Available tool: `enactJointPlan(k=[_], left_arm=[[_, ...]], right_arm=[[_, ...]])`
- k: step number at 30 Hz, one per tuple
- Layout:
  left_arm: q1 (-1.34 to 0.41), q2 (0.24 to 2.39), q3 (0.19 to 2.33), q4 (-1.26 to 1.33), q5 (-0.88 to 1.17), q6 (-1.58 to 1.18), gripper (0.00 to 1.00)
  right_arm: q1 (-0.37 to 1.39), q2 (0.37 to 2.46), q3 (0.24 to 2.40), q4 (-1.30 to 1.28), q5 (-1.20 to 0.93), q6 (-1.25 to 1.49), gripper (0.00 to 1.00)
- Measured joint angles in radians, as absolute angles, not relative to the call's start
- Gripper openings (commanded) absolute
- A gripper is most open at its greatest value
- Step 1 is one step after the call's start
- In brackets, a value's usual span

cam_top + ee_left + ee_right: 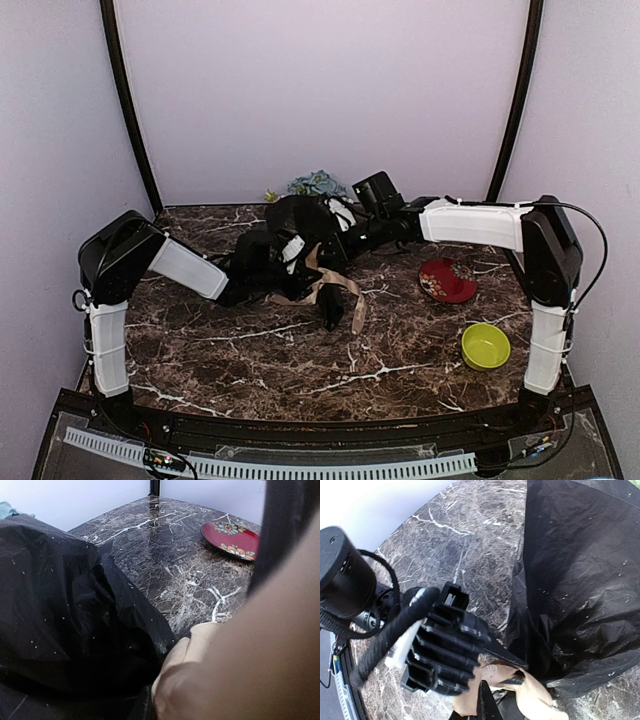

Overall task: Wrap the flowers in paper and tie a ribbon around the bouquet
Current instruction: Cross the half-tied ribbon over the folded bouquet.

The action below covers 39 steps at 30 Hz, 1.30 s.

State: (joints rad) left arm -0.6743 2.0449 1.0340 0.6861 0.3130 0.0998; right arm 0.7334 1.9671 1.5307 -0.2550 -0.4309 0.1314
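The bouquet lies at the back middle of the table, black paper (288, 218) (55, 595) (575, 570) wrapped round the flowers (316, 184), whose blue and green tops show at the far end. A beige ribbon (345, 292) (535, 700) trails from its narrow waist toward the front. In the right wrist view my left gripper (520, 666) has its thin fingers pinched on a fold of ribbon. My right gripper (485, 702) is shut at the waist, with ribbon on both sides of its tip. In the left wrist view the ribbon (240, 670) fills the near right and hides the fingers.
A red flowered plate (446, 280) (232, 537) lies right of the bouquet, and a green bowl (485, 345) sits nearer the front right. Both arms meet over the bouquet. The marbled tabletop (250, 350) stretches in front.
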Motion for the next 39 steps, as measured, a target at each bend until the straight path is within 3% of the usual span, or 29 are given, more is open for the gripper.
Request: enactJointPlan(k=[2, 5, 8, 12, 15, 22, 29, 39], left_arm=[[-0.674, 2.046, 1.034, 0.684, 0.312, 0.105, 0.05], [-0.674, 2.046, 1.034, 0.682, 0.311, 0.112, 0.00], [-0.674, 2.046, 1.034, 0.682, 0.311, 0.117, 0.00], [-0.674, 2.046, 1.034, 0.682, 0.310, 0.118, 0.00], [-0.674, 2.046, 1.032, 0.686, 0.310, 0.120, 0.00], [-0.674, 2.046, 1.010, 0.716, 0.314, 0.119, 0.00], [-0.674, 2.046, 0.992, 0.733, 0.321, 0.119, 0.00], [-0.674, 2.046, 0.992, 0.739, 0.321, 0.119, 0.00]], right_arm=[[0.733, 1.967, 1.531, -0.265, -0.447, 0.120, 0.21], [0.733, 1.967, 1.531, -0.284, -0.451, 0.099, 0.43], [0.724, 1.967, 1.537, -0.311, -0.447, 0.079, 0.48], [0.698, 1.967, 1.546, -0.334, -0.448, 0.075, 0.45], [0.662, 1.967, 1.546, -0.337, -0.464, 0.086, 0.33], [0.585, 1.978, 1.526, -0.261, -0.552, 0.184, 0.20], [0.568, 2.108, 1.598, -0.257, -0.557, 0.215, 0.18], [0.650, 2.188, 1.706, -0.413, -0.541, 0.079, 0.22]])
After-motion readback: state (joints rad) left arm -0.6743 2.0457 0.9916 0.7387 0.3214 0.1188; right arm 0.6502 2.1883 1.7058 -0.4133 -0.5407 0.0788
